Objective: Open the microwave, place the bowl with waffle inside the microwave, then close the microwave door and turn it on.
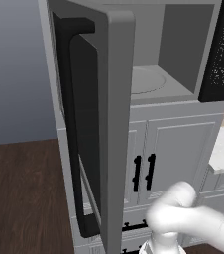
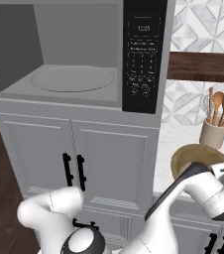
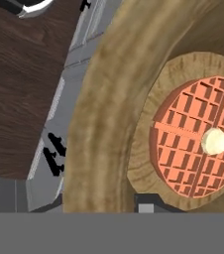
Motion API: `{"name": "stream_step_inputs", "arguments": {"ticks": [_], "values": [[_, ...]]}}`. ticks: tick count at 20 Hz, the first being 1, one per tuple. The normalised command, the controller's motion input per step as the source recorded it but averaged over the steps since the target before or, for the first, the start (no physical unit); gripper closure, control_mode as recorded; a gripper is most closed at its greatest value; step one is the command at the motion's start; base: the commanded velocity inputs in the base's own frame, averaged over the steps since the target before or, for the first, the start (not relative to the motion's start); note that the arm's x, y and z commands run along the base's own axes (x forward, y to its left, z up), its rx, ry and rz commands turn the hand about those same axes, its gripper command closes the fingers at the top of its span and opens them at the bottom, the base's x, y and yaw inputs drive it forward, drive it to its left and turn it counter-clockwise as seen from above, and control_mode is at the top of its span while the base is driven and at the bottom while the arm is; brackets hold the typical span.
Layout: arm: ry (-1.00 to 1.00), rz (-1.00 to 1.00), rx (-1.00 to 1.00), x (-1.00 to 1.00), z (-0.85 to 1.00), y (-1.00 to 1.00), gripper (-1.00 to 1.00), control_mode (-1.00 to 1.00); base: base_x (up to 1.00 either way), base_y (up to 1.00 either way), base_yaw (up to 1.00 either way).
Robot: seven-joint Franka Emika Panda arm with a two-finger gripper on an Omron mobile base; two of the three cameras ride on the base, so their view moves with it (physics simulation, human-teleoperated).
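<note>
The grey microwave [image 2: 74,79] stands open, its light interior and round turntable plate bare. The microwave door [image 1: 116,124] is swung wide to the left, its black bar handle [image 1: 72,124] facing out. The tall black control panel [image 2: 143,54] sits on the right side. To the right, over the counter, the tan bowl [image 2: 196,156] is tilted beside my hand. In the hand view the bowl's rim [image 3: 104,124] runs between the fingers of my gripper [image 3: 104,206], which is shut on it. One fingertip [image 3: 148,204] shows inside the bowl, near the orange waffle [image 3: 188,144].
Grey cabinets with black handles [image 2: 74,171] stand under the microwave. On the pale counter [image 2: 178,144] at the right, a beige holder with wooden utensils [image 2: 214,133] stands just behind the bowl. A dark wooden shelf [image 2: 203,67] hangs above. Dark wood floor [image 1: 25,198] lies to the left.
</note>
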Motion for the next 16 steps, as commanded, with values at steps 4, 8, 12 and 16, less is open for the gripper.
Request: {"name": "stream_step_inputs", "arguments": {"ticks": [4,8,12,16], "values": [[0.0,0.09,-0.16,-1.0,0.43,0.53,1.0,-1.0,0.0,0.0,0.0],[0.0,0.08,-0.16,-0.95,0.44,0.88,1.0,-1.0,0.0,0.0,0.0],[0.0,0.01,-0.16,-0.75,0.41,1.0,1.0,-1.0,0.0,0.0,0.0],[-0.04,0.0,-0.13,-0.58,0.49,1.0,1.0,-1.0,0.0,0.0,0.0]]}}
